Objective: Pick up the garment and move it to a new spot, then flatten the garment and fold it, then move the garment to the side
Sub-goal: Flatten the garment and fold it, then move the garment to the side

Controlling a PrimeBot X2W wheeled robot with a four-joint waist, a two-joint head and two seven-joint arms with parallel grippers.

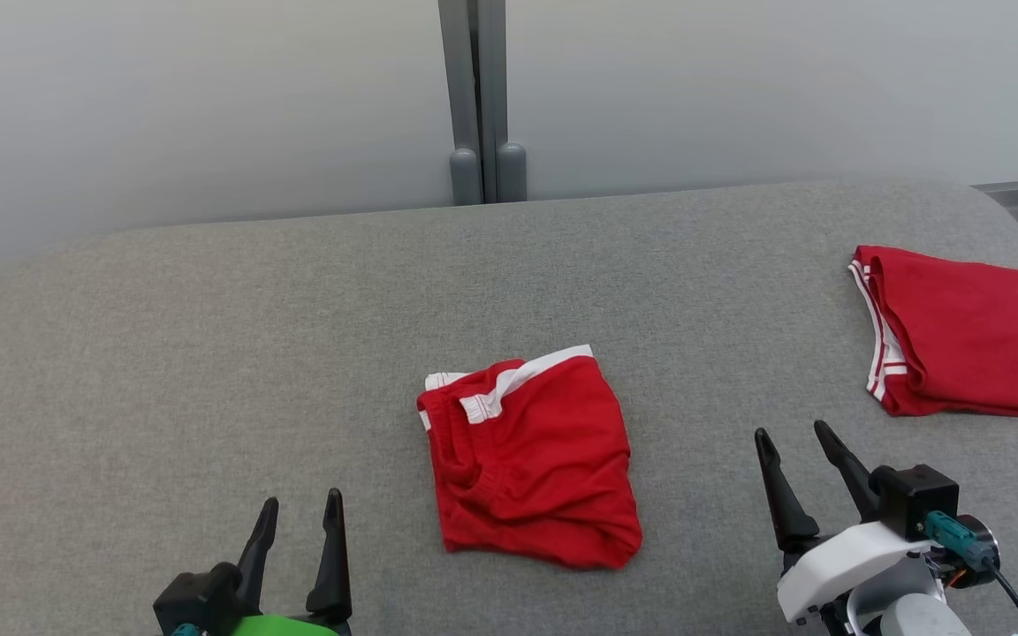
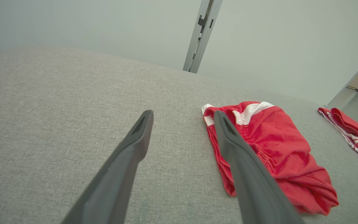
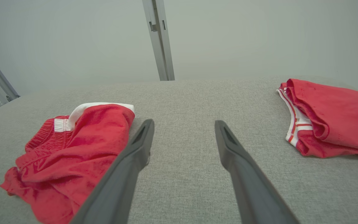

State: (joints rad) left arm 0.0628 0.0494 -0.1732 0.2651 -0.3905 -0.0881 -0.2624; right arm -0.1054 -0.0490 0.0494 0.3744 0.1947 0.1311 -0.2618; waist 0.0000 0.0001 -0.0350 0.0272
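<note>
Lying in a compact, rumpled bundle near the middle of the front edge of the gray table (image 1: 208, 353), the red shorts (image 1: 531, 468) with white trim sit between the robot's two grippers, touched by neither. The left gripper (image 1: 301, 500) hangs by the front edge to the left of the bundle, fingers spread and empty. The right gripper (image 1: 790, 431) stands just as wide and empty to its right. A red jersey (image 1: 968, 336) (neatly folded, dark numerals showing) rests at the table's right edge, well apart. Judging by the doubled-over cloth, the shorts may already be folded, which would leave only the move to the side. The creases are loose enough, though, that flattening and folding could equally lie ahead.
</note>
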